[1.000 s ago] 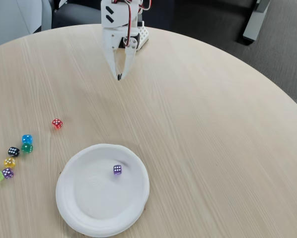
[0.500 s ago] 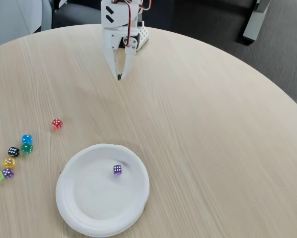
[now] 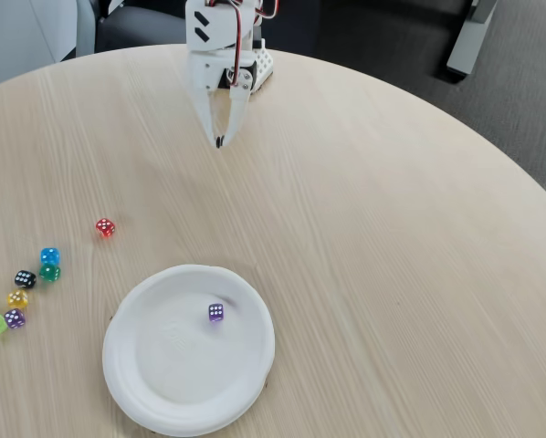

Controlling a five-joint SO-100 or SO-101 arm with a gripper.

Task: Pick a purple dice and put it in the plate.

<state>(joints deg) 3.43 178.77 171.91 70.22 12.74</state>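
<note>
Purple dice point(image 3: 215, 312) sits inside plate point(image 3: 189, 347), right of plate centre, pips up. Task looks done.
Gripper point(image 3: 220, 140) at far side of table, well apart from plate, jaws pressed together, empty.
Dice: likely light, hard, slick translucent plastic; grip across two flat opposite faces.
Plate: white, round, raised rim, thin disposable.
Red die point(image 3: 105, 227) and coloured dice cluster point(image 3: 22, 292) at left on pale wood-grain table point(image 3: 392, 274).
</note>
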